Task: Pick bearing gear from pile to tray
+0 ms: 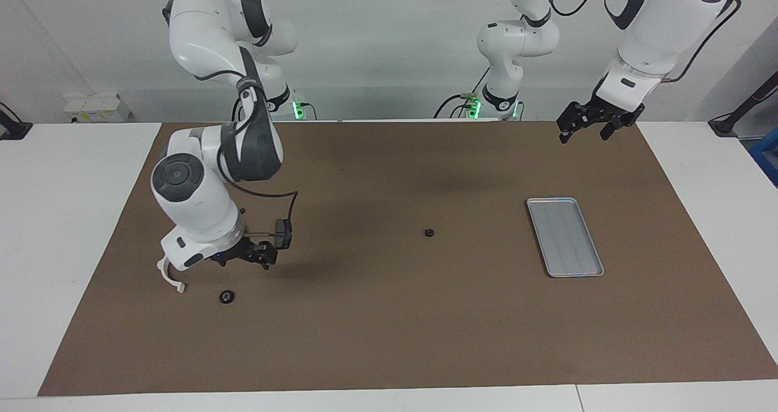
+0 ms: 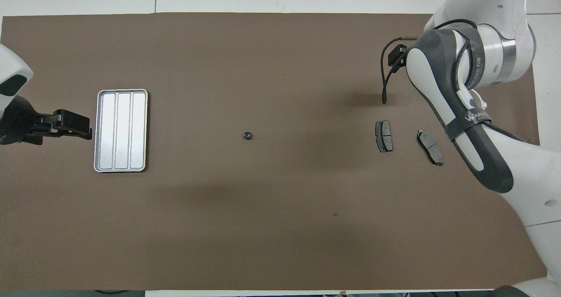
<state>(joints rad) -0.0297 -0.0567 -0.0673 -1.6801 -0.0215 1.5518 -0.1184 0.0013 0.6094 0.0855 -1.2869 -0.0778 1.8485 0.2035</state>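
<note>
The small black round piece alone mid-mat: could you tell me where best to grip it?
Probably across its outer rim, from straight above: the small black round piece lies flat on the mat with nothing beside it, so open fingers could likely straddle it.

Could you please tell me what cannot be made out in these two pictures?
- Two dark grey pad-shaped plates: missing from the facing view, covered by the right arm.
- White half-ring plastic arc (partly) and black round piece: hidden under that arm in the overhead view.
- Right gripper: likewise covered overhead.
- Small black part mid-mat: too small to identify in either view.
</note>
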